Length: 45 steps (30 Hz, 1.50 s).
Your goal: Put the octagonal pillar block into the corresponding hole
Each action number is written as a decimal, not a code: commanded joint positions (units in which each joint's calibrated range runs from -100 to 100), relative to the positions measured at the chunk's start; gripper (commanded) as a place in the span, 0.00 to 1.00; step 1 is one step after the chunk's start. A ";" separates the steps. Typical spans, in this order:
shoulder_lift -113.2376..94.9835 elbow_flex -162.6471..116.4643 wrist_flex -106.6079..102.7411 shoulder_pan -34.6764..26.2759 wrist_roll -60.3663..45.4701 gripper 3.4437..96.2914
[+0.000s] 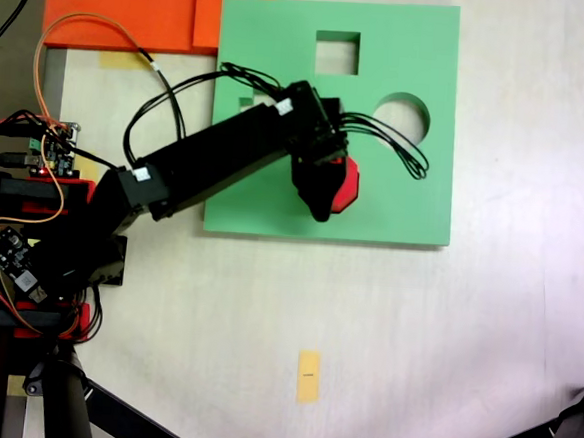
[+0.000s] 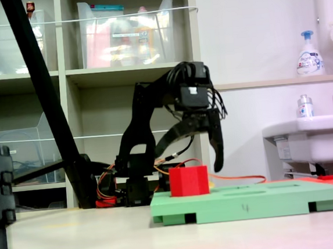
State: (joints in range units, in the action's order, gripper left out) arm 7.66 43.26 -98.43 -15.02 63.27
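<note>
My gripper [image 2: 196,148] hangs above the green foam board [image 2: 266,198] with its jaws spread apart and nothing between them. In the second exterior view one dark finger [image 2: 217,146] curves down on the second exterior view's right, its tip stopping short of the board; the other sweeps out toward the second exterior view's left.

Directly beneath that open span stands the octagonal pillar block [image 2: 189,181], upright, its long axis vertical, its top just below the fingertips and apart from them. Its lower end looks sunk into the board rather than resting on top, though I cannot see the joint clearly.

In the first exterior view the gripper covers most of the block [image 1: 346,183]; only a red edge shows on the first exterior view's right of the fingers. The corresponding hole is hidden there, so I judge the block sits in it. The round cutout [image 1: 404,115] and square cutout [image 1: 337,53] lie open, farther up the board.
</note>
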 commanded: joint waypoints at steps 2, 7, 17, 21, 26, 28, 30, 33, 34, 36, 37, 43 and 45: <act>-11.85 2.70 -1.57 0.15 -0.20 0.83; -29.59 6.69 -1.57 0.15 -1.76 0.75; -70.09 11.17 -1.57 1.03 -20.95 0.61; -80.85 11.07 7.87 5.47 -40.73 0.56; -82.10 10.38 18.56 11.38 -48.21 0.55; -81.40 7.19 21.16 13.97 -48.30 0.55; -84.48 -1.69 27.32 14.65 -48.30 0.55; -94.11 -18.84 41.28 15.34 -49.13 0.55; -97.74 -26.31 46.87 16.26 -50.16 0.55; -104.45 -38.18 55.73 16.90 -51.48 0.53; -107.66 -45.26 60.45 16.85 -52.01 0.52; -107.66 -87.63 76.72 16.70 -56.17 0.54; -107.66 -102.68 88.56 16.75 -58.02 0.54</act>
State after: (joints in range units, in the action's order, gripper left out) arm -99.45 -53.94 -23.54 1.73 7.45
